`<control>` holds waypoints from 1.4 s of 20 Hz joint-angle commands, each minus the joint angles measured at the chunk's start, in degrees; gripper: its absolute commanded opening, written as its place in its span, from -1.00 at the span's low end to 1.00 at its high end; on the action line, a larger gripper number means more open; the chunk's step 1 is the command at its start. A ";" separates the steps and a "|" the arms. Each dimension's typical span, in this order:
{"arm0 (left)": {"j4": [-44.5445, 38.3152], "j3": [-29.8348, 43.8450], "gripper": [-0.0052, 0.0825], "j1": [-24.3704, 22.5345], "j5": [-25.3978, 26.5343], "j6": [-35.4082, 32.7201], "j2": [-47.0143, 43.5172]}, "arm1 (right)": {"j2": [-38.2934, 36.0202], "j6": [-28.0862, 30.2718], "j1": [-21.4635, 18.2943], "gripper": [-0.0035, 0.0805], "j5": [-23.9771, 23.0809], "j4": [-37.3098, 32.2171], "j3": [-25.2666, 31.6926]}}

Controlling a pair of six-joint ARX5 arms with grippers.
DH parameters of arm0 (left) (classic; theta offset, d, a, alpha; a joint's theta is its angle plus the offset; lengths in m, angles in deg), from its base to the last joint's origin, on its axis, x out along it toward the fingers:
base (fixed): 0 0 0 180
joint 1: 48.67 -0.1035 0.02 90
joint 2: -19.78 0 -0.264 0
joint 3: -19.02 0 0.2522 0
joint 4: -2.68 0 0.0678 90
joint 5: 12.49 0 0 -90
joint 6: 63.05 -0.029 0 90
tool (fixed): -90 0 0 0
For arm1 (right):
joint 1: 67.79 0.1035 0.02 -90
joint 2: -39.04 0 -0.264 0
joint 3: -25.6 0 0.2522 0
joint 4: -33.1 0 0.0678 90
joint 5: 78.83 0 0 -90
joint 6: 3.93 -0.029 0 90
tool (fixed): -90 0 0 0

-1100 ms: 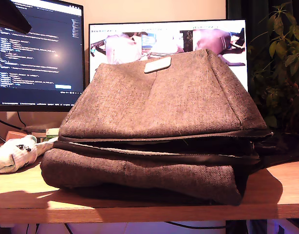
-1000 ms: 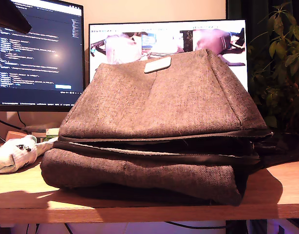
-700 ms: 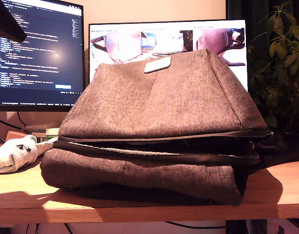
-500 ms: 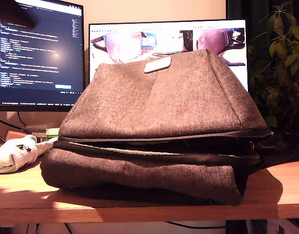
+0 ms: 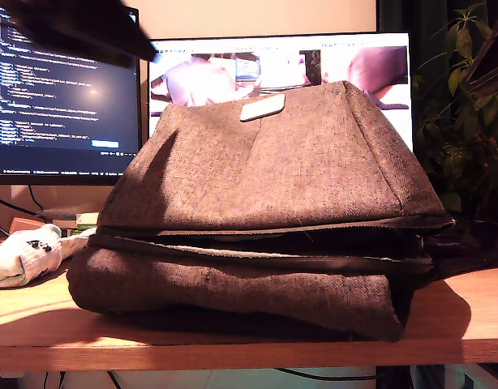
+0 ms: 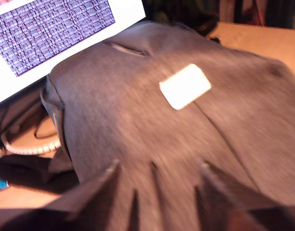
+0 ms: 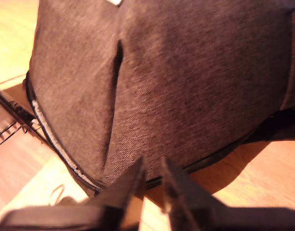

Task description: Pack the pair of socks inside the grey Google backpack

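No legible text anywhere, code lines on the dark monitor [image 5: 62, 89] too small to read, pale patch [image 5: 263, 107] on the grey Google backpack [image 5: 265, 203] blank, second monitor [image 5: 314, 61] showing only blurred pictures

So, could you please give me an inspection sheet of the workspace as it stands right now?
Surface: wooden desk, lit warm, bare along its front edge.
Job's things: grey Google backpack lies flat on the desk, pale patch on top, side zipper parted; pair of socks rests outside it at the exterior view's left.
Clutter: small items behind the socks, too dim to identify.
Grippers: my first gripper hangs over the backpack's top, fingers apart, empty; my second gripper is near the backpack's edge, fingers nearly together, empty.
Cables: pale cord behind the backpack; dark cable under the desk.
Surroundings: two lit monitors behind, a plant at the exterior view's right.
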State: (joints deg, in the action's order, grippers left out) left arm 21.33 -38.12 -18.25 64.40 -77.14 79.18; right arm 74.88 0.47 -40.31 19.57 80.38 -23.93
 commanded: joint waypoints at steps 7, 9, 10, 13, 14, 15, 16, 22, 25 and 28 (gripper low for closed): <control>-6.23 -2.54 0.67 0.50 1.70 1.27 11.63 | 1.16 0.17 0.26 -0.61 0.02 -1.57 0.39; -6.62 -2.54 0.67 0.50 1.62 2.36 14.21 | 1.16 0.17 0.26 -0.61 0.02 -1.57 0.39; -6.67 -2.54 0.66 0.50 0.79 2.80 15.63 | 1.16 0.17 0.26 -0.61 0.02 -1.62 0.39; -7.08 -2.54 0.40 0.50 0.81 3.65 18.62 | 1.16 0.13 0.26 -0.61 0.37 -2.19 0.39; -7.13 -2.58 0.07 0.50 0.98 3.61 18.84 | 1.16 0.13 0.26 -0.61 0.66 -2.19 0.39; -7.32 -2.64 -0.44 0.50 1.01 3.58 18.84 | 1.16 0.13 0.26 -0.61 0.77 -2.14 0.39; -8.20 -2.75 -0.89 0.50 0.90 3.56 18.82 | 1.16 0.13 0.26 -0.57 1.16 -2.05 0.39; -3.96 -12.02 -0.94 0.79 -1.05 3.69 18.49 | 1.16 11.52 4.48 0.01 3.06 -2.14 0.39; -0.90 -18.25 -0.94 1.38 -1.49 3.80 18.49 | 1.40 23.34 8.41 0.11 0.79 -2.80 0.39; 2.05 -23.32 -0.94 2.10 -2.99 3.80 18.49 | 1.60 33.33 11.72 0.26 -7.85 -7.72 0.39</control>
State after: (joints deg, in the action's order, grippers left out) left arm 26.35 -58.27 -17.01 62.70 -73.60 98.06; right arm 76.25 29.56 -29.14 13.36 74.37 -23.93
